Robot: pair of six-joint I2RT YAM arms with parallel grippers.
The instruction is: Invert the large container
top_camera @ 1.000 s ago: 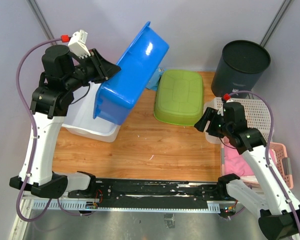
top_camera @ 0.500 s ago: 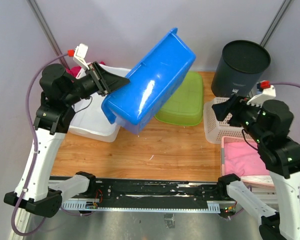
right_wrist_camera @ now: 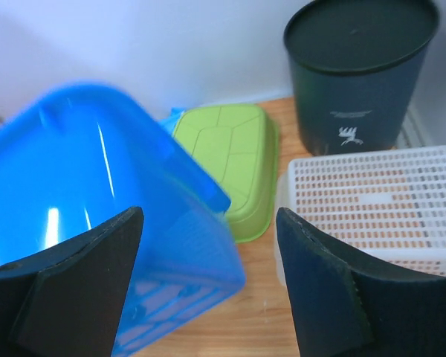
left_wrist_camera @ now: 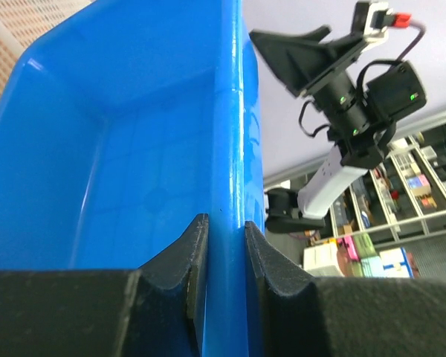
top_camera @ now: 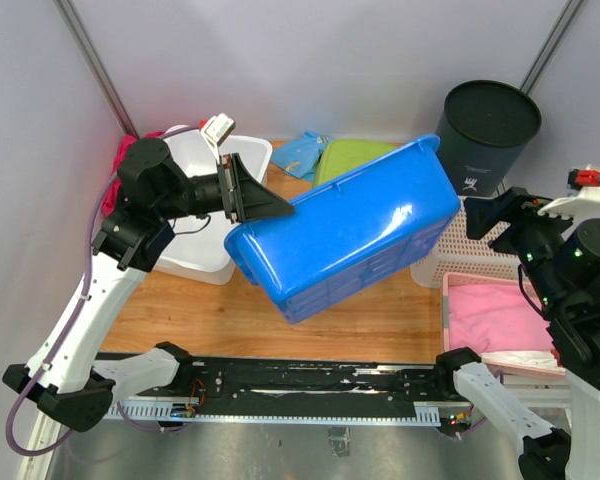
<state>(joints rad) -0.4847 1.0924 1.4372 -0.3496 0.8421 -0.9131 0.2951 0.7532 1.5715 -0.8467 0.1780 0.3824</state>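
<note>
The large blue container hangs in the air over the middle of the table, tipped on its side with its bottom facing up and toward the camera. My left gripper is shut on its rim at the left end; in the left wrist view the jaws pinch the blue wall between them. The container also shows blurred in the right wrist view. My right gripper is open and empty, raised at the right, apart from the container.
A green tub lies upside down behind the blue container. A white bin stands at the left, a dark round bin at the back right, a white perforated basket and a pink basket at the right.
My left gripper has swung the blue container toward the front and to the right, from tilted steeply to lying flatter over the table's middle. My right arm has risen and moved right.
</note>
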